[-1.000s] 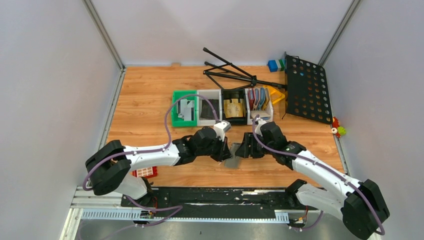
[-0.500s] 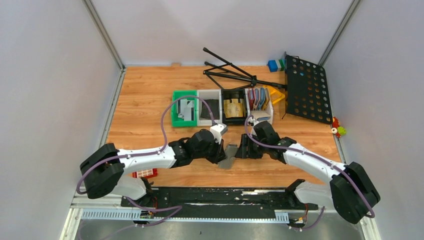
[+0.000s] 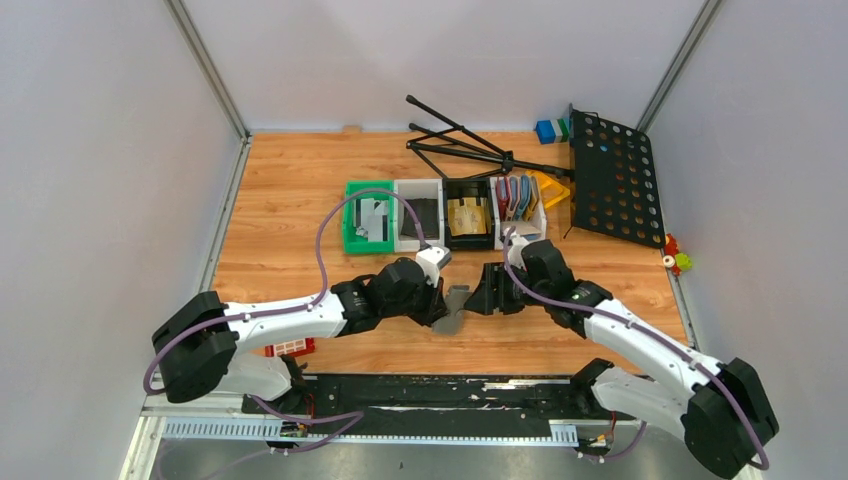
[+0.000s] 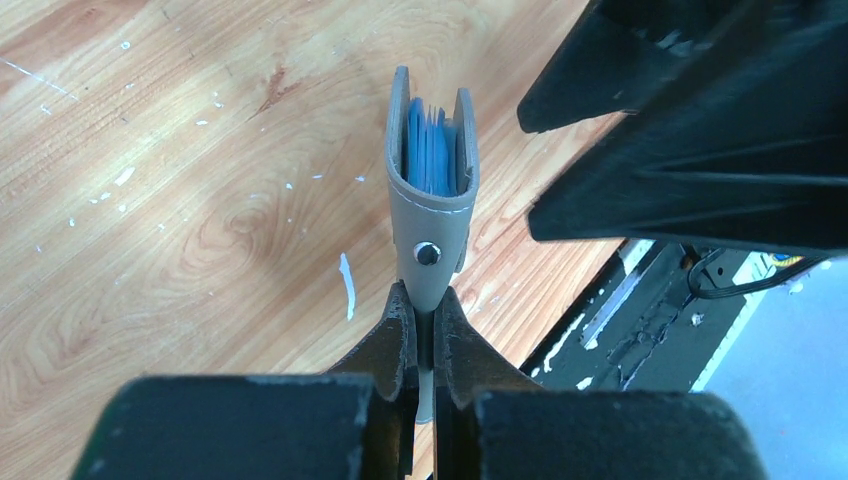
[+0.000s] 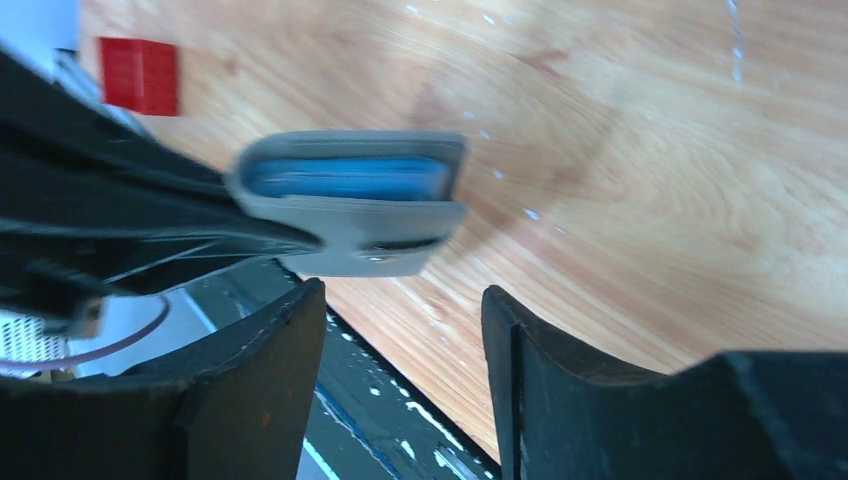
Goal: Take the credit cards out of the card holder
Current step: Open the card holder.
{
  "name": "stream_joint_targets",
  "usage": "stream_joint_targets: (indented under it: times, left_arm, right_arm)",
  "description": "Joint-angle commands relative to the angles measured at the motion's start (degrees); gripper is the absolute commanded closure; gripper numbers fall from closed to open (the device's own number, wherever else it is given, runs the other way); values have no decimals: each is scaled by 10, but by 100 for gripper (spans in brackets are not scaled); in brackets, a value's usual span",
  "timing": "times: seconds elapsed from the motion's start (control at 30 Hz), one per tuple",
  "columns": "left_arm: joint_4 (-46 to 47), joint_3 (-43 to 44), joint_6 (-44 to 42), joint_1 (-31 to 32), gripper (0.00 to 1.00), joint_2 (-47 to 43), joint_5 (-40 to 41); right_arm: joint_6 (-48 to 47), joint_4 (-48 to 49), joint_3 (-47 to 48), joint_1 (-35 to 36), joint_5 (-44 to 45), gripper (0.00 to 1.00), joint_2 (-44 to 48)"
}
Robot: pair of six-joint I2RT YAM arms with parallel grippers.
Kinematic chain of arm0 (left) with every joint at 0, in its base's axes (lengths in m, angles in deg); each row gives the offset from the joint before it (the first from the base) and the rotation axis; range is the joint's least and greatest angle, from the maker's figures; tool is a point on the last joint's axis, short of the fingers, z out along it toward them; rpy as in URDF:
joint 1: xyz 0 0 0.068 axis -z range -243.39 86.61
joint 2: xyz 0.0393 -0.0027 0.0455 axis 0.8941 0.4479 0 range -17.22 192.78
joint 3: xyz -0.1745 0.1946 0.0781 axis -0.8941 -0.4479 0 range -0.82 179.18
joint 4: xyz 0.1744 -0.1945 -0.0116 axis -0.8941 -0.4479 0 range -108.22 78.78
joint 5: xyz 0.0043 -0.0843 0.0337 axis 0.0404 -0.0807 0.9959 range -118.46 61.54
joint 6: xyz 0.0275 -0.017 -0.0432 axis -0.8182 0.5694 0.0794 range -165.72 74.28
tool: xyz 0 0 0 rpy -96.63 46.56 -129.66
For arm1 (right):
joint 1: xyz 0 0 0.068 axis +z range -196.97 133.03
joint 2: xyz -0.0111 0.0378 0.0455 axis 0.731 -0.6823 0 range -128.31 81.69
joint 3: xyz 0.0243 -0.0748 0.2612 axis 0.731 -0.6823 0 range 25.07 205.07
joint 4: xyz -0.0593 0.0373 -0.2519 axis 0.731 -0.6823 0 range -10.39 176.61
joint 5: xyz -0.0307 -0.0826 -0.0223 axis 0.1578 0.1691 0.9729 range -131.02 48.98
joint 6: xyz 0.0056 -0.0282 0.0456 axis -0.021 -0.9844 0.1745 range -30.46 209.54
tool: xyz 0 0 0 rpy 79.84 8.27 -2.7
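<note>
Wooden table [image 3: 290, 210] below; left gripper [image 4: 425, 305] keeping holder [image 4: 430, 215] pinched; right gripper [image 5: 400, 315], empty, widening again toward cards [image 4: 432, 150]: pull pending.

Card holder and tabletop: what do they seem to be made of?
Card holder: matte grey leather or imitation leather, judging by the stitched edge and the shiny, metal-looking snap. Tabletop: wood or wood-look laminate, smooth, with grain, knots and white scuffs.
</note>
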Motion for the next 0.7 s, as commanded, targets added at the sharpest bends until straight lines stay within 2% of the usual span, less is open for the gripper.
stream_joint_targets:
  times: [0.0, 0.13, 0.43, 0.67]
  left_arm:
    - [34, 25, 1, -1, 100, -15, -5]
    - [49, 25, 13, -1, 100, -15, -21]
    - [56, 28, 11, -1, 100, -16, -38]
    - [65, 19, 26, 1, 100, -25, -35]
  right_arm:
    - [13, 62, 5, 10, -56, 39, 45]
    - [20, 48, 17, 28, -31, 36, 21]
    - [32, 33, 28, 48, 36, 38, -107]
    - [38, 12, 25, 48, 100, 42, -117]
